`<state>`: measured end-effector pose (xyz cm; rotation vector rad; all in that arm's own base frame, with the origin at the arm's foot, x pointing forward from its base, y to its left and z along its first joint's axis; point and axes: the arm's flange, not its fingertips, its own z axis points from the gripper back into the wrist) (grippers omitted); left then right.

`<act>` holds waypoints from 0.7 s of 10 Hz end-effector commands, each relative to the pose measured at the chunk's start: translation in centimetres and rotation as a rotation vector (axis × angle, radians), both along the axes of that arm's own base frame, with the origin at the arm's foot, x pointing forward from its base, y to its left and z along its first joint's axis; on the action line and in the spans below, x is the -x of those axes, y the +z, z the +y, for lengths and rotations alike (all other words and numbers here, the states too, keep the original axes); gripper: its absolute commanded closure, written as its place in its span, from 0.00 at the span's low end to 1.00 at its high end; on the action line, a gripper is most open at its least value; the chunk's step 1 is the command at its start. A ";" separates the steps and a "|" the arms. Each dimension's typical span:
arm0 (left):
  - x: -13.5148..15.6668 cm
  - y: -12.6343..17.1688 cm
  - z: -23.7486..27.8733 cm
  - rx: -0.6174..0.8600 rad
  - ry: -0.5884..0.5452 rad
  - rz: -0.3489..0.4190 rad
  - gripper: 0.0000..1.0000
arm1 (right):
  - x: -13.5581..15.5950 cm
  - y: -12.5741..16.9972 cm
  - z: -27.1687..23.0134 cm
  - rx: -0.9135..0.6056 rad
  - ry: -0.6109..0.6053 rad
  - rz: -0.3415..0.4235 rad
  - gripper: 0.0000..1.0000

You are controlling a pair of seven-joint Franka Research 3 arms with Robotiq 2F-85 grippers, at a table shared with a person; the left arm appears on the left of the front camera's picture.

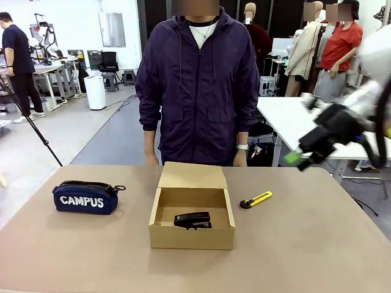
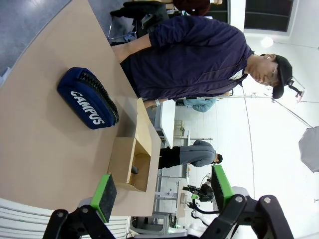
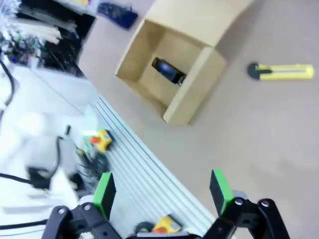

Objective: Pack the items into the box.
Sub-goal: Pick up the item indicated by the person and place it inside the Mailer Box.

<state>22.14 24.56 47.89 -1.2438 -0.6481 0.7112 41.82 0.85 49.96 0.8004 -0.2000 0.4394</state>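
At mid-table: box (image 1: 192, 237). Stands open, flap lid laid back flat toward the person (image 1: 198, 91) at the far edge. Holds the stapler (image 1: 192, 220), lying flat on the box floor, black against the brown card.

Well left of the box, apart from it: pouch (image 1: 85, 196). Rests on the table (image 1: 305, 250) with "CAMPUS" facing the robot's side and the zip running along the top.

Just right of the box, not touching it: knife (image 1: 256, 199). Lies flat at a slant, black end toward the box, yellow end pointing away to the far right.

Behind the far edge: the person in a dark purple jacket, arms down, hands low at the table edge on either side of the flap.

Up in the air over the table's far right part: right gripper (image 1: 294, 159), blurred, well above and to the right of the knife. Fingers (image 3: 105, 191) spread wide apart in its wrist view, nothing between them; box, stapler and knife down on the table ahead of it, clear of the pads.

Raised off the table: left gripper (image 2: 162, 191). Fingers (image 2: 104, 191) spread wide, nothing gripped. Faces pouch and box, both well ahead of it and untouched.
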 end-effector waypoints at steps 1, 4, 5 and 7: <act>0.0 0.0 0.1 0.002 0.001 -0.030 0.00 | 1.4 -1.8 -4.3 -0.437 -0.414 0.048 0.00; 0.0 0.0 0.1 0.002 0.001 -0.030 0.00 | 3.3 -5.8 -10.0 -0.786 -0.653 -0.020 0.00; 0.0 0.0 0.1 0.002 0.001 -0.030 0.00 | 3.0 -6.8 -9.8 -0.764 -0.710 -0.017 0.00; 0.0 0.0 0.1 0.002 0.001 -0.030 0.00 | 3.6 -5.1 -11.3 -0.497 -0.449 0.107 0.00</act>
